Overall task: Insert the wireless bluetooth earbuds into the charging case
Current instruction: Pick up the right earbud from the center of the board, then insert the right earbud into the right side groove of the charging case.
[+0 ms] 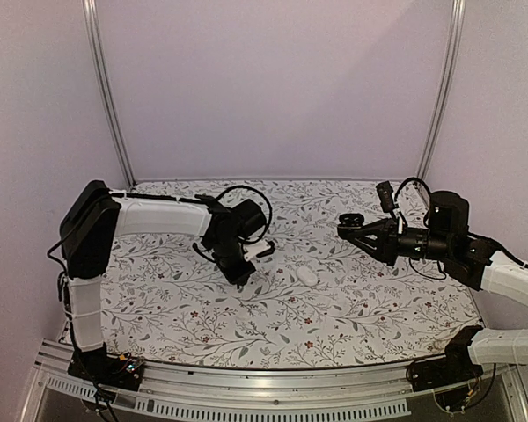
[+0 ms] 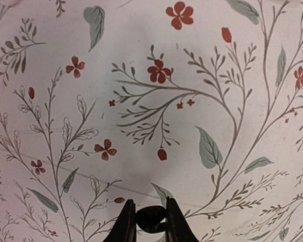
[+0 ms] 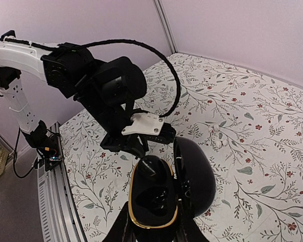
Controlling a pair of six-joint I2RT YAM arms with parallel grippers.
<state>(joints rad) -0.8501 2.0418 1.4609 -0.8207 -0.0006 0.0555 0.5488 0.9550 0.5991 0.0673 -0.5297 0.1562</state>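
Observation:
My left gripper (image 2: pixel 149 207) points down at the flowered cloth and is shut on one small dark earbud (image 2: pixel 151 219), pinched between both fingers just above the cloth. From above, this gripper (image 1: pixel 244 274) sits left of centre. My right gripper (image 3: pixel 152 224) is shut on the black charging case (image 3: pixel 151 201), held in the air with its lid (image 3: pixel 194 176) swung open to the right. The case has a gold rim. A glossy dark rounded piece (image 3: pixel 156 169) fills its far socket, and the near socket is a dark hollow. In the top view the case (image 1: pixel 352 219) hangs at the right.
A white oval pebble-shaped object (image 1: pixel 308 275) lies on the cloth between the two grippers. Small white pieces (image 3: pixel 217 138) lie on the cloth beyond the case lid. The left arm's black wrist and cable (image 3: pixel 106 85) stand close behind the case. Metal rails edge the table.

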